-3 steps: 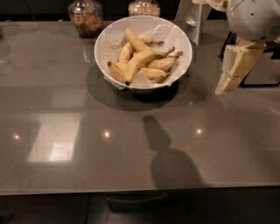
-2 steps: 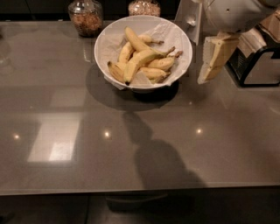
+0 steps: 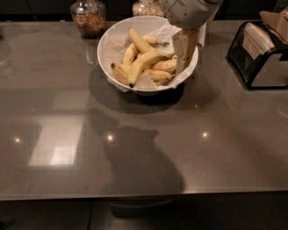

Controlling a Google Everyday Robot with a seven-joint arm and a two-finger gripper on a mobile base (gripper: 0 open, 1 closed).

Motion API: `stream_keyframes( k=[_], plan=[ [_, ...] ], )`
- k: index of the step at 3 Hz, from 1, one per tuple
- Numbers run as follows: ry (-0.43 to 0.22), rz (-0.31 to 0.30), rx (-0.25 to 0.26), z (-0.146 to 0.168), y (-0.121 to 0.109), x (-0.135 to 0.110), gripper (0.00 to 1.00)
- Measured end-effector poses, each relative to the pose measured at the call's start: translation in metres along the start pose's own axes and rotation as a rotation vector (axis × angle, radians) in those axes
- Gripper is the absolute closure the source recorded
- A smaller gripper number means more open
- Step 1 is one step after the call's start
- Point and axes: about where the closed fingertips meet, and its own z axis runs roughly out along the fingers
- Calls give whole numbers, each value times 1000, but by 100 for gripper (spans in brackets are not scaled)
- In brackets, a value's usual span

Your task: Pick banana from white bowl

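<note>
The white bowl (image 3: 107, 42) with crumpled paper lining stands at the back middle of the dark grey table. Several bananas lie piled in it. The banana (image 3: 145, 63), the longest and thickest, lies diagonally across the pile with its black tip at the lower left. My gripper (image 3: 184, 50) hangs from the top of the view over the bowl's right side, just right of the pile and close above the bananas there. It holds nothing that I can see.
A glass jar of nuts (image 3: 88, 17) stands behind the bowl on the left, and a second jar (image 3: 146, 8) stands behind it. A black napkin holder (image 3: 257, 50) sits at the right edge. The arm's shadow falls on the table in front.
My gripper has moved left, from beside the bowl's right side to above its right rim. The bowl and bananas have not moved.
</note>
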Motion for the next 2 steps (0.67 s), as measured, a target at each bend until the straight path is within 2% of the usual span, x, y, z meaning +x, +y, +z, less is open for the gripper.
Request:
stream_keyframes(
  k=[1,2],
  plan=[
    [7,-28,1,-2,-2,-1,0],
    [47,-100,-10,4,-7,1,0]
  ],
)
